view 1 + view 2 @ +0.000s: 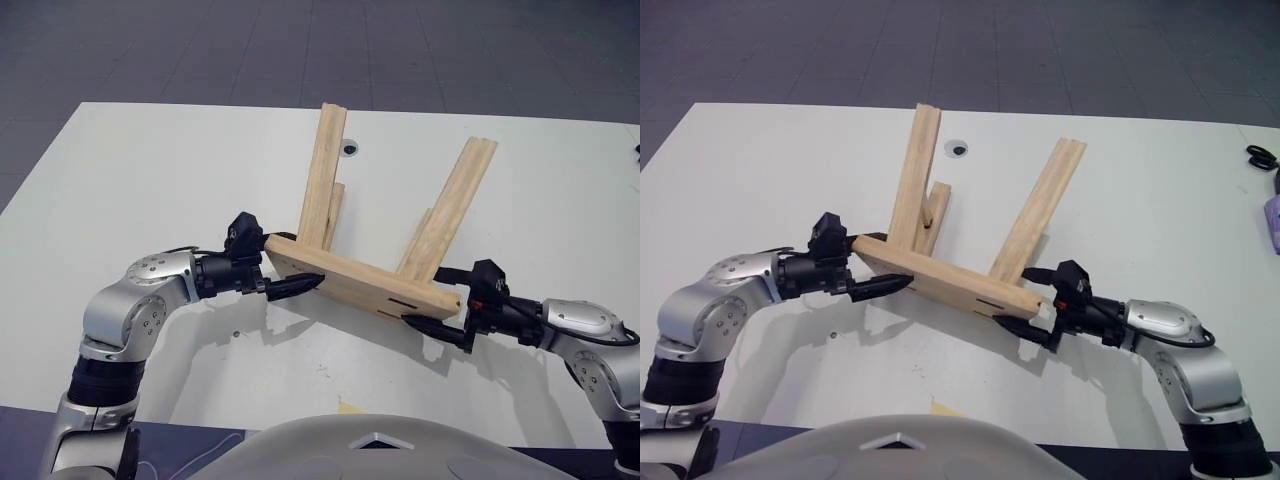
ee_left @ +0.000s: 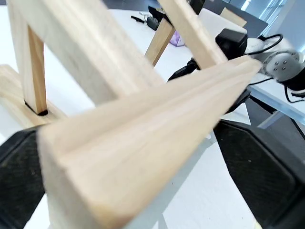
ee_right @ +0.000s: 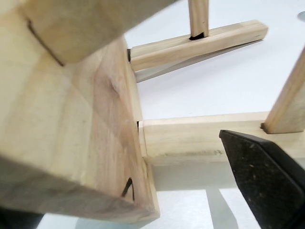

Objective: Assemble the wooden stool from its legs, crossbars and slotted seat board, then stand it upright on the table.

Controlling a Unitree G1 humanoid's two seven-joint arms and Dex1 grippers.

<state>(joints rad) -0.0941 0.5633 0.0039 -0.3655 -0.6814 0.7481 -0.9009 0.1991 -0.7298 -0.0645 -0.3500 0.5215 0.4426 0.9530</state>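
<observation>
The wooden stool is put together: a slotted seat board (image 1: 352,281) carries two leg pairs (image 1: 321,172) (image 1: 457,200) that slant away from me over the table, with a crossbar (image 1: 934,214) between the left ones. My left gripper (image 1: 286,273) is shut on the board's left end. My right gripper (image 1: 432,314) is shut on its right end. In the left wrist view the board (image 2: 143,143) runs between the black fingers (image 2: 257,171). The right wrist view has the board's underside (image 3: 71,119) beside one finger (image 3: 262,167). The board casts a shadow on the white table (image 1: 150,190).
A round hole (image 1: 349,148) sits in the table behind the stool. Black-handled scissors and a purple object (image 1: 1273,222) lie at the right edge. A small yellow mark (image 1: 347,406) is near the front edge. Bare tabletop lies left and right of the stool.
</observation>
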